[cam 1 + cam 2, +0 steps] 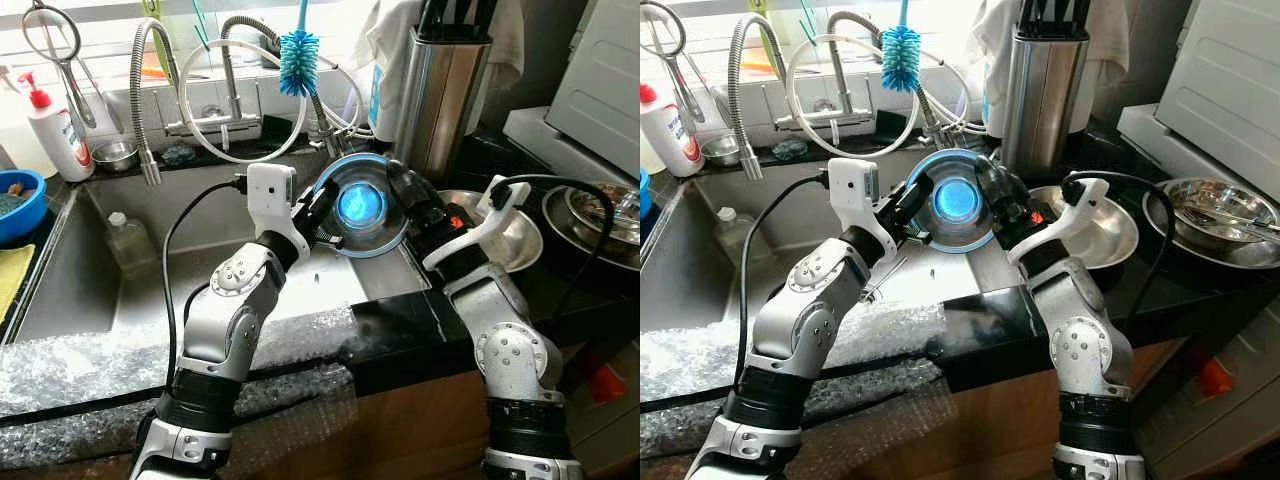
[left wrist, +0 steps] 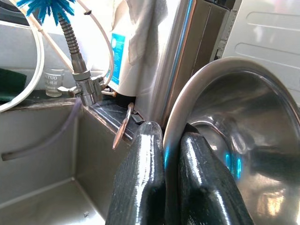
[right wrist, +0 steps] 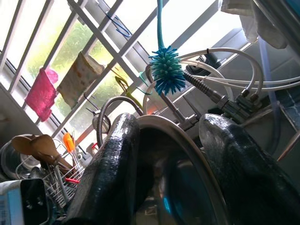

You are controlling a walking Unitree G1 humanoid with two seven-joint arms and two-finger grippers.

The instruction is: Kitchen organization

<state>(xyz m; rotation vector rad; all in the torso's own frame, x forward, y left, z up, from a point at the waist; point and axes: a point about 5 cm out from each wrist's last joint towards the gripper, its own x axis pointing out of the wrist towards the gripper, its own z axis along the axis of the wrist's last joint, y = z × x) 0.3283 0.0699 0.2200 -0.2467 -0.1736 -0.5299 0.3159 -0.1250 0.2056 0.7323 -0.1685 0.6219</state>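
Observation:
A round steel bowl (image 1: pixel 360 205) with a blue glint at its centre is held on edge above the sink's right corner. My left gripper (image 1: pixel 318 215) is shut on the bowl's left rim; in the left wrist view its two fingertips (image 2: pixel 171 133) pinch the thin rim (image 2: pixel 187 93). My right gripper (image 1: pixel 410 200) is at the bowl's right side. In the right wrist view its fingers (image 3: pixel 110 168) stand wide apart with the bowl's rim (image 3: pixel 159 124) between them, one finger against it and the other clear.
The sink basin (image 1: pixel 200 200) lies below left with a plastic bottle (image 1: pixel 128 240) in it. A tap with hoses (image 1: pixel 230 90) and a blue brush (image 1: pixel 298 60) stand behind. A steel knife holder (image 1: pixel 440 100) is close behind the bowl. Steel dishes (image 1: pixel 590 215) sit at right.

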